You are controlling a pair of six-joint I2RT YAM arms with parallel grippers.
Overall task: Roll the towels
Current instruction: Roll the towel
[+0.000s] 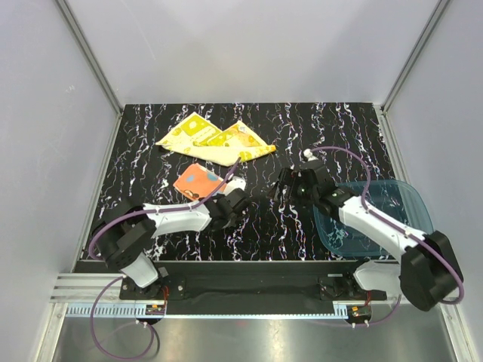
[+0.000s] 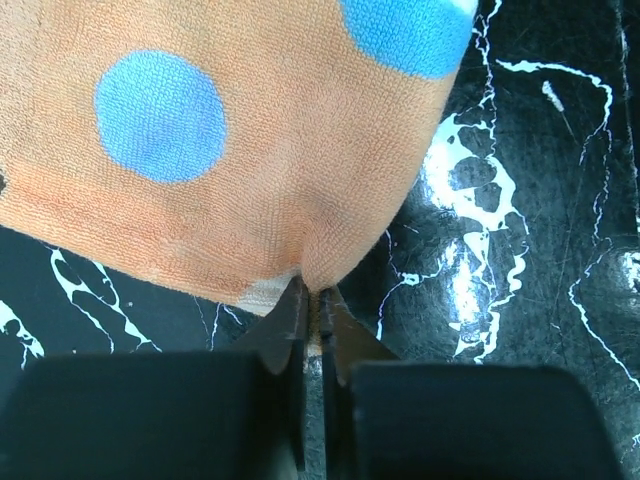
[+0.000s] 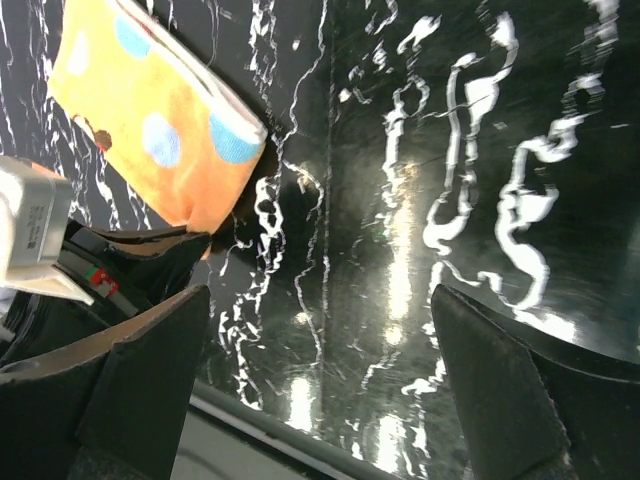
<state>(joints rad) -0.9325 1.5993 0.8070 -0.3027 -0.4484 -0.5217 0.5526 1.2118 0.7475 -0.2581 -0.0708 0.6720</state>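
Left claw [image 2: 312,297]: jaws pinched together on the near edge of the orange towel [image 2: 250,180]; lower centre of the left wrist view; the cloth puckers toward the tips
Right claw [image 3: 315,300]: jaws spread wide, nothing between them; over bare surface [image 1: 256,226]; centre of the top view, right of the orange towel and apart from it
Orange towel: folded small, blue and pale dots; lies on the surface left of centre in the top view; upper left of the right wrist view
Yellow towel [image 1: 215,139]: loose and crumpled, white-and-yellow pattern; upper middle of the top view, just above the orange towel; cannot tell whether the two touch
Tray [image 1: 411,200]: translucent blue plastic; right side of the top view, at the surface's right edge; right arm crosses over it
Surface: black, veined with white
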